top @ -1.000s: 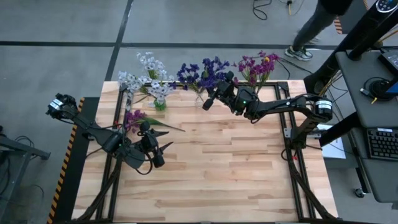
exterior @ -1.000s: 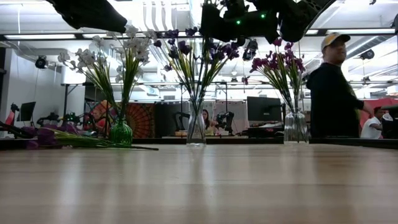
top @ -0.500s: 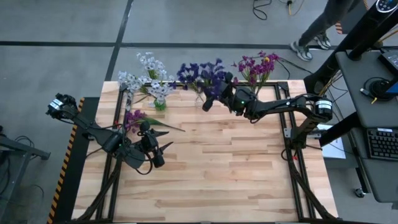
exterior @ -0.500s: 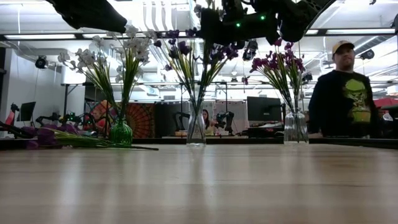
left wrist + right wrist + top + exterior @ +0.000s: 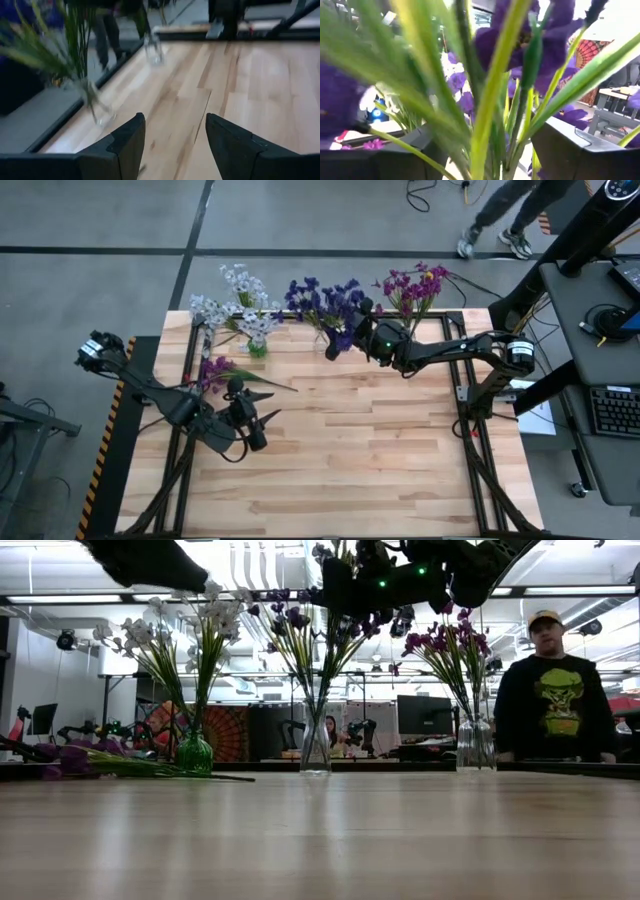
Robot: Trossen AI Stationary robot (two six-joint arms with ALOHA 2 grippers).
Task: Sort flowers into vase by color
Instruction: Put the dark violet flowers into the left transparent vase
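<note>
Three vases stand along the table's far edge. A green vase [image 5: 257, 348] holds whitish flowers [image 5: 240, 300]. The middle clear vase [image 5: 316, 748] holds dark blue-violet flowers [image 5: 325, 298], and the right clear vase [image 5: 474, 745] holds magenta flowers [image 5: 412, 285]. More magenta flowers [image 5: 215, 368] lie flat on the table at the left. My right gripper [image 5: 333, 343] hangs open high over the middle vase, with green stems [image 5: 492, 100] and violet blossoms standing between its fingers. My left gripper [image 5: 265, 420] is open with nothing in it, above the table beside the lying flowers.
A person [image 5: 555, 700] stands beyond the table's far right corner. Bare wooden tabletop [image 5: 380, 450] stretches across the middle, near side and right. The black table frame [image 5: 470, 430] runs along the left and right edges.
My right gripper has opened among the dark blue-violet blossoms above the middle vase. The blossoms now lie closer around it. The person behind the table has turned to face it.
</note>
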